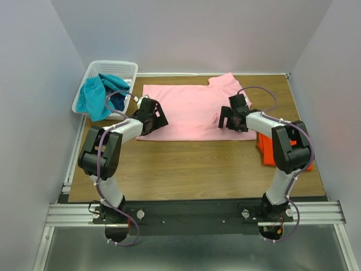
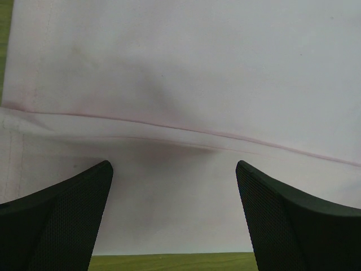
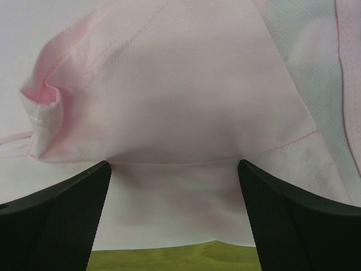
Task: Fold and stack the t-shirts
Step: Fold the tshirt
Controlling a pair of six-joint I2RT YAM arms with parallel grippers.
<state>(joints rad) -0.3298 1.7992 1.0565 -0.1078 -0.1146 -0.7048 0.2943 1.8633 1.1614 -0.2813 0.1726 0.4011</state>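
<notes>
Reaching inward from both sides, the two arms bend at the elbow and lean low over the light pink short-sleeved cloth t-shirt (image 1: 192, 110), which lies spread flat across the far middle of the brown wood-grain table (image 1: 186, 169). The left gripper (image 2: 175, 169) hangs over the shirt's left end with its black fingers spread wide and nothing between them. The right gripper (image 3: 175, 166) hangs over the shirt's right part, its jaws equally wide apart and holding nothing.

In the left wrist view a raised crease runs across the cloth just ahead of the fingertips, and the shirt's near edge shows below them with a thin strip of table. In the right wrist view a sleeve lies folded onto the shirt's body, its cuff rumpled at the left, and the near edge again ends just before bare wood.

Bare wood stretches between the shirt's near edge and the arm bases. A bright orange folded cloth t-shirt (image 1: 266, 152) lies at the table's right edge, partly under the right arm. A white slotted plastic basket (image 1: 121, 68) sits at the far left corner, holding a teal garment (image 1: 93, 99) and a dark blue garment (image 1: 118, 100). Pale walls stand close on the left, right and far sides.
</notes>
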